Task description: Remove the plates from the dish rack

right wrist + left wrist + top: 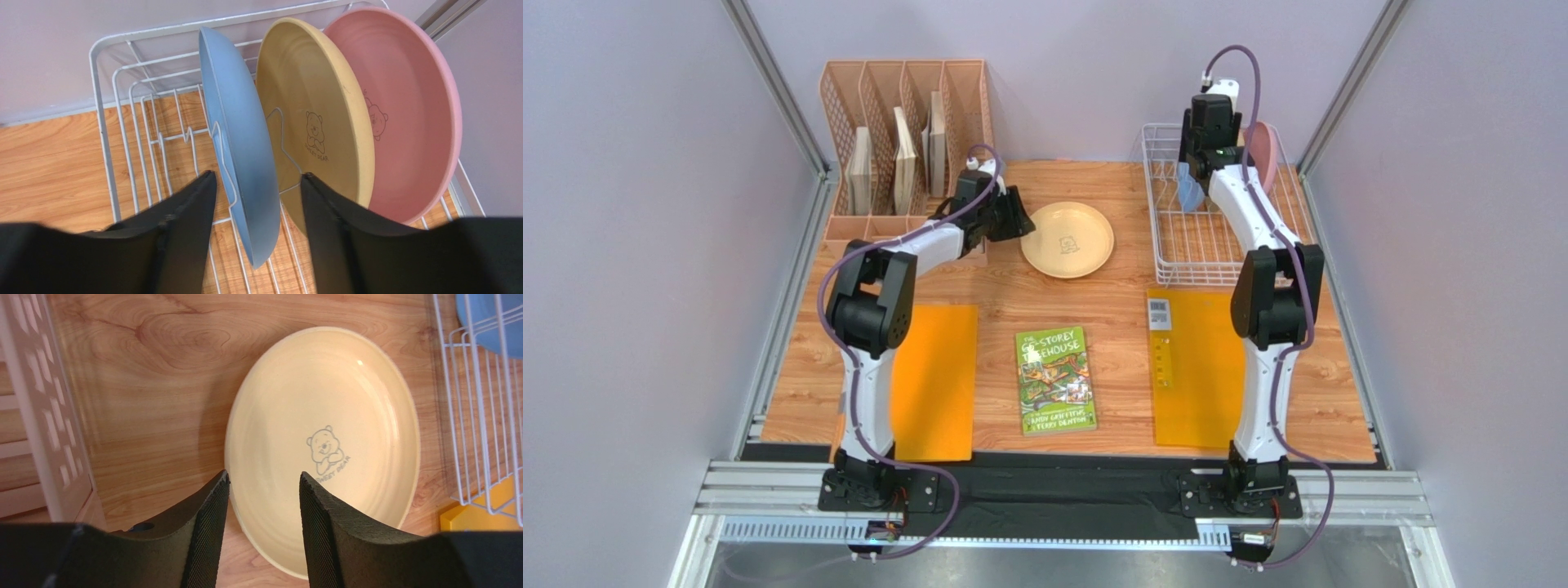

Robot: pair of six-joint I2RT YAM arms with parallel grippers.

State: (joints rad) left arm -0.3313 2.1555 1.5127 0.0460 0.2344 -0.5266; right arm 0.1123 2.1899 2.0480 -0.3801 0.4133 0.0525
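left pincer (264, 478) apart, over cream plate (325, 447) | right pincer (256, 176) apart, astride blue plate (236, 141)

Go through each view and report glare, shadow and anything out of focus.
Top external view: even, soft light, faint shadows on the wooden table. Left wrist view: small glare spots on the round pale yellow plate, itself sharp; left pincer dark and soft. Right wrist view: the light blue plate in the white wire dish rack is crisp, right pincer dark and blurred.

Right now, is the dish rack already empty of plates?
No, a blue plate, a yellow plate and a pink plate stand on edge in the dish rack.
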